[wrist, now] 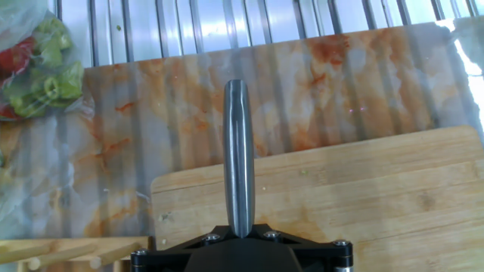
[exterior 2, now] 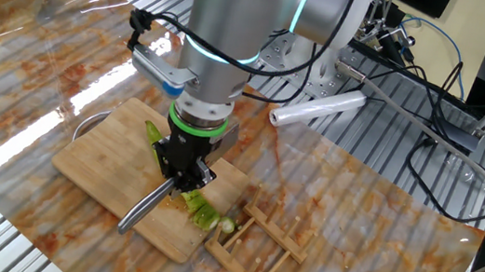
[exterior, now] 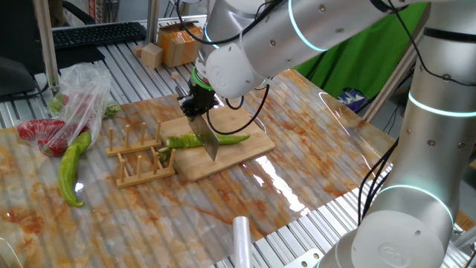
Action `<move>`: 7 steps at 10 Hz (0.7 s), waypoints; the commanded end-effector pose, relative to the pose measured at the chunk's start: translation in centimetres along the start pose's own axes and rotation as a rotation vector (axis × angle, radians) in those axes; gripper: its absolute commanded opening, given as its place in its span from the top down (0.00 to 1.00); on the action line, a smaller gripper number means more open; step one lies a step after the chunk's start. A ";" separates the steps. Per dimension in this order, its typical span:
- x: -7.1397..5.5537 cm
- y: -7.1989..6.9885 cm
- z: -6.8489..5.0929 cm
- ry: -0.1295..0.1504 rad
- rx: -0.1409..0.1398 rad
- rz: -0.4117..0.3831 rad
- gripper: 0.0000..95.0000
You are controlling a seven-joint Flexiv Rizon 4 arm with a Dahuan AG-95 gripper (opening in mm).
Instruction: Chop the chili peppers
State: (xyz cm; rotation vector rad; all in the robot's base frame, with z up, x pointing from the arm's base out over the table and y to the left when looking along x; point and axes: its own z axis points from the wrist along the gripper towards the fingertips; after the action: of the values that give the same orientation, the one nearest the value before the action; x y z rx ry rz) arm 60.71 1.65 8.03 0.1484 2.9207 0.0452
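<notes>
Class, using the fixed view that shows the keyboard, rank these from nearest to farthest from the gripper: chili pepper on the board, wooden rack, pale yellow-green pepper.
From the gripper:
1. Chili pepper, just below, on the board.
2. Wooden rack, left of the board.
3. Pale yellow-green pepper, far left.

no readable text, label, brand, number or sign shows in any of the three views. the cardboard boxes (exterior: 172,45) at the back of the table in one fixed view show no legible print, and the keyboard (exterior: 97,33) beside them is too small for its keys to be read. the clear plastic bag (exterior: 78,97) carries no visible printing. the robot arm (exterior: 312,30) shows only glowing rings, with no lettering on it.
</notes>
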 end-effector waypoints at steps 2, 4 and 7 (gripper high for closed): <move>0.0 -0.2 -0.1 -0.004 0.007 -0.005 1.00; 0.1 -0.3 0.0 -0.007 0.014 -0.011 1.00; 0.4 -0.3 0.1 -0.015 0.013 -0.006 1.00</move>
State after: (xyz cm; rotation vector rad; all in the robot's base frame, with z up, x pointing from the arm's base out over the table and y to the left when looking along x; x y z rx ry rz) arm 60.05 1.39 7.68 0.1406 2.9117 0.0292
